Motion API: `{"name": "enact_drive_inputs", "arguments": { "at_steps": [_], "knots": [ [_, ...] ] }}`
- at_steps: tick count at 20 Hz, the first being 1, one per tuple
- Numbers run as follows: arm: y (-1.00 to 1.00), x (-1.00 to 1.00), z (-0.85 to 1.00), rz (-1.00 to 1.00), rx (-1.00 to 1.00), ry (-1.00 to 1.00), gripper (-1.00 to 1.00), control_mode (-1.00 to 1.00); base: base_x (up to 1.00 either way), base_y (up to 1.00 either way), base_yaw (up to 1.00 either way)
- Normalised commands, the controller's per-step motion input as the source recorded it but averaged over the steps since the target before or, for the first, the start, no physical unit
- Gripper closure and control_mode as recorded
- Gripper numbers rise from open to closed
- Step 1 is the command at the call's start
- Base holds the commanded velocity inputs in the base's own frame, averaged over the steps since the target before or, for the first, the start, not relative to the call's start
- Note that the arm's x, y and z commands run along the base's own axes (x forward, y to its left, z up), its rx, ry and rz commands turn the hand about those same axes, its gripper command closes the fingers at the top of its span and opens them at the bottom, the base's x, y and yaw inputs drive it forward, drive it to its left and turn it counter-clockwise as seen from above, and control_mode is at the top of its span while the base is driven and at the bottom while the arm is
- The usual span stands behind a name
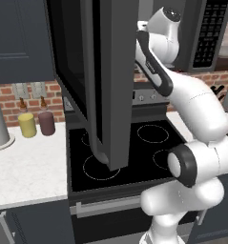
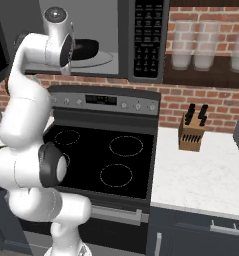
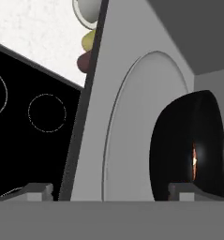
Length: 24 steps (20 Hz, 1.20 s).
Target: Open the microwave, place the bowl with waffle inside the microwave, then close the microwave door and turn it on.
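Presently: bowl in cavity, door and start still outstanding

Item 1. Wide dark grey box microwave with narrow black keypad strip, mounted above the black four-burner glass stove. Pale grey cavity exposed, round turntable plate visible on its floor.

Item 2. Wide dark grey framed microwave door with black glass window. Swung fully out over the stove, standing edge-on in the left base view. Opening step judged complete.

Item 3. Small shallow round black bowl with waffle. Located inside the cavity on the turntable, seen in the right base view just beside the robot's wrist. A sliver of orange-brown waffle shows at the bowl's edge in the hand view. The bowl rests free on the plate and is not held.

Item 4. Two-finger claw on the white arm, reaching to the cavity mouth. Its two tips show wide apart in the hand view, one before the stove side, one before the bowl; it reads as spread, nothing clamped between the tips.

Item 5. Left worktop, white speckled: yellow jar, maroon jar, grey canister. Right worktop: wooden knife block.

Status, by judgement: opening done; placing done or nearly so. Remaining: clear the arm from the cavity, shut the door, press start on the keypad.
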Motion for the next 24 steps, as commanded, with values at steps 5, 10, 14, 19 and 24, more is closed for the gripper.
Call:
{"name": "enact_drive_inputs", "arguments": {
  "at_steps": [5,10,14,19,24],
  "knots": [
    [-0.18,-1.00,0.01,0.00,0.00,0.00,-1.00,-1.00,0.00,0.00,0.00],
    [-0.25,-1.00,0.14,0.00,0.00,0.00,-1.00,-1.00,0.00,0.00,0.00],
    [-0.15,-1.00,0.05,0.00,0.00,-0.03,-1.00,-1.00,0.00,0.00,0.00],
    [-0.06,-1.00,0.00,0.00,0.00,-0.11,-1.00,-1.00,0.00,0.00,0.00],
    [-0.04,-1.00,0.00,0.00,0.00,-0.13,-1.00,-1.00,0.00,0.00,0.00]
  ]
}}
